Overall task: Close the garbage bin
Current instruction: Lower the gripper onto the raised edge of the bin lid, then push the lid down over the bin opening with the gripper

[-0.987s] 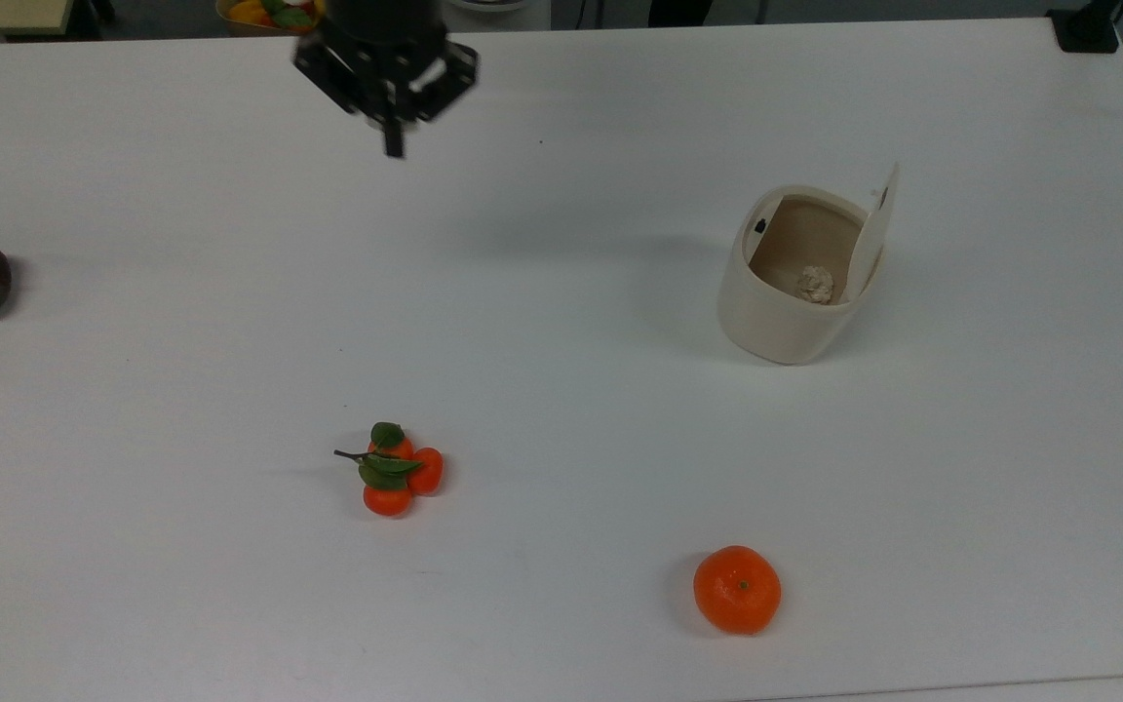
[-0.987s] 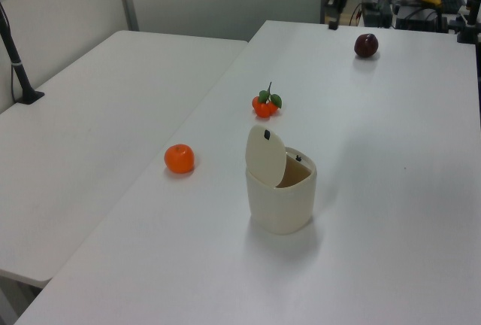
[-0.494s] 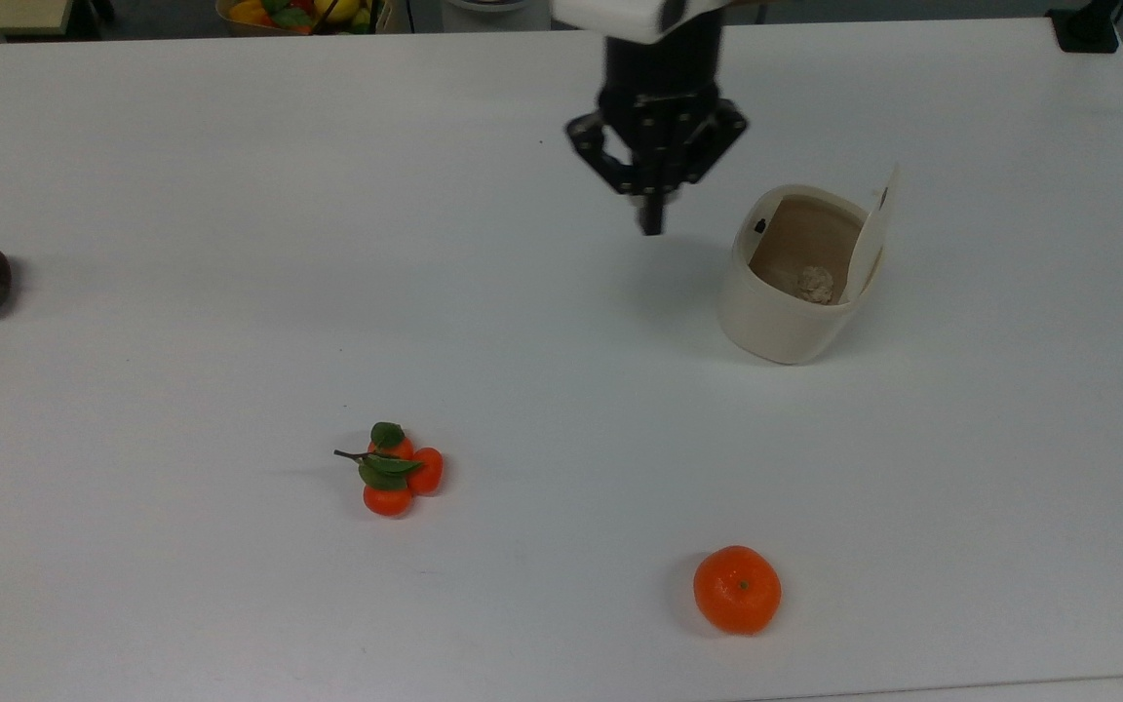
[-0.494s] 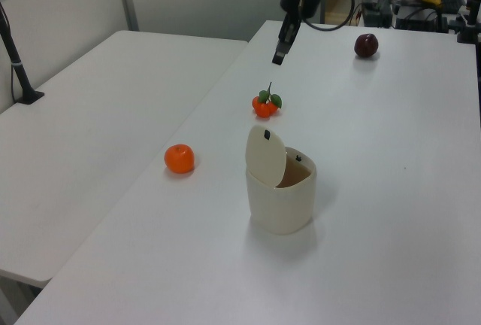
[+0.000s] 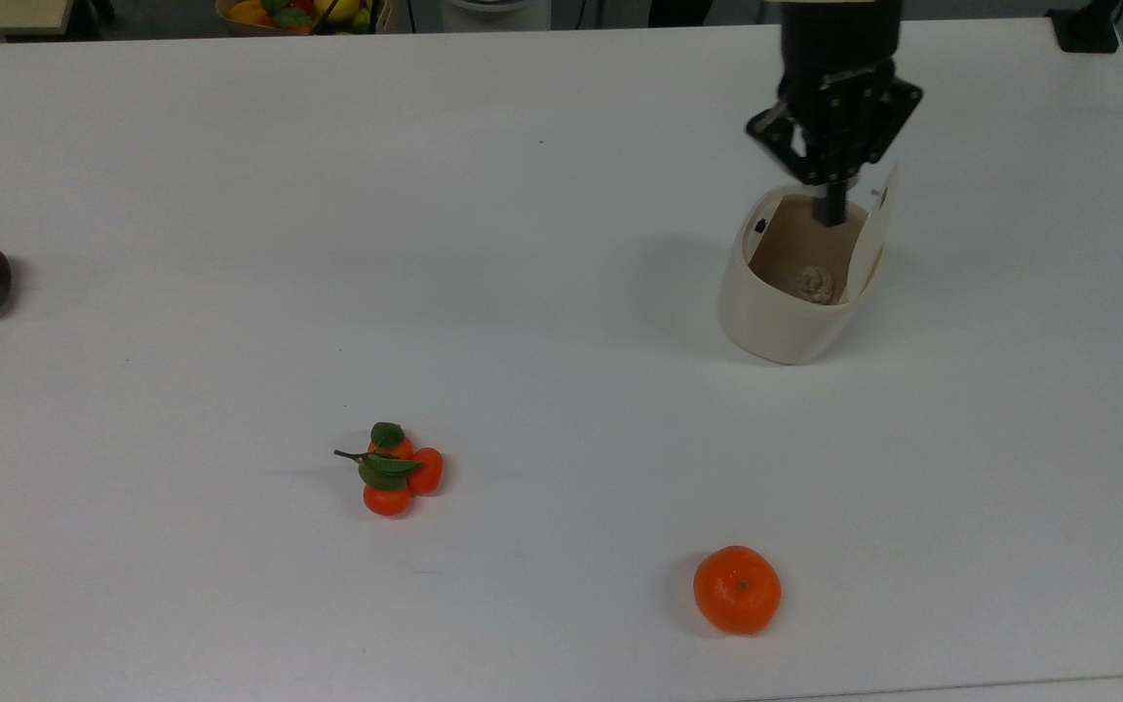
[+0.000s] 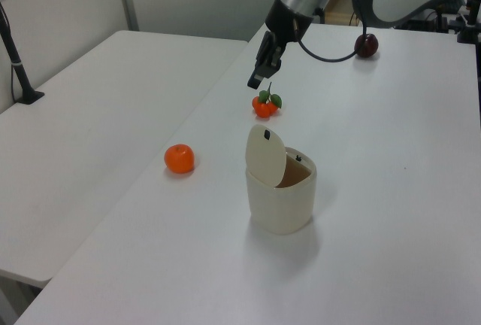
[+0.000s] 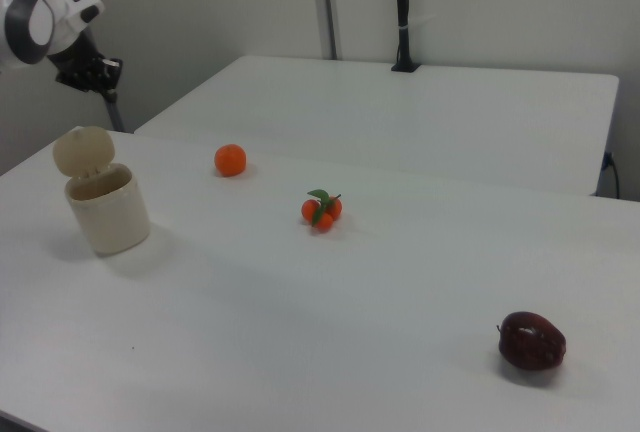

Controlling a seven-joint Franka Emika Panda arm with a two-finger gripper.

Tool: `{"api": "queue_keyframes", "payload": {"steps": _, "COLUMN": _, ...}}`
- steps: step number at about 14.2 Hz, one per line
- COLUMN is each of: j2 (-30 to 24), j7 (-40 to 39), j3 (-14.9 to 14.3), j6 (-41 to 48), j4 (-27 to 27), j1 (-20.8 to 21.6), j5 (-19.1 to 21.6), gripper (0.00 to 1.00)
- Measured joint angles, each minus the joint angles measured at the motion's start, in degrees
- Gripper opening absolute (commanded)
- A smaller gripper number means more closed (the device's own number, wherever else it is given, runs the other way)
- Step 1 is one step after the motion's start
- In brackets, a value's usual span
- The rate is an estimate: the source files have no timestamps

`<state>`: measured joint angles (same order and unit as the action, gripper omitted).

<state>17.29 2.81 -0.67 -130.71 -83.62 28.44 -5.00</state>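
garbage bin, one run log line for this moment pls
target: cream-beige plastic garbage bin | lid: upright, open | inside: crumpled wad | hand: above bin, no contact

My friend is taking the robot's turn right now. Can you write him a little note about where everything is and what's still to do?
Gripper: fingers look shut, holding nothing, hanging in the air above the bin; in the left view it is clearly higher than the lid.
The small cream-beige plastic garbage bin stands on the white table. Its flat hinged lid stands upright, open. A crumpled pale scrap lies inside.
Done: the arm is over the bin.
Left: push the lid down until the bin is closed. The lid is not yet touched.
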Motion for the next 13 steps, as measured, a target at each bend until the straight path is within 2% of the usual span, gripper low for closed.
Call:
{"api": "queue_keyframes", "payload": {"steps": 6, "j2": 1.8, "j7": 0.0, "j3": 0.0, "j6": -2.8, "j4": -0.1, "j1": 6.0, "j5": 1.2, "gripper": 0.0}}
{"api": "queue_keyframes", "payload": {"steps": 13, "j2": 2.4, "j7": -0.1, "j3": 0.0, "j6": -1.9, "j4": -0.4, "j1": 6.4, "j5": 2.4, "gripper": 0.0}}
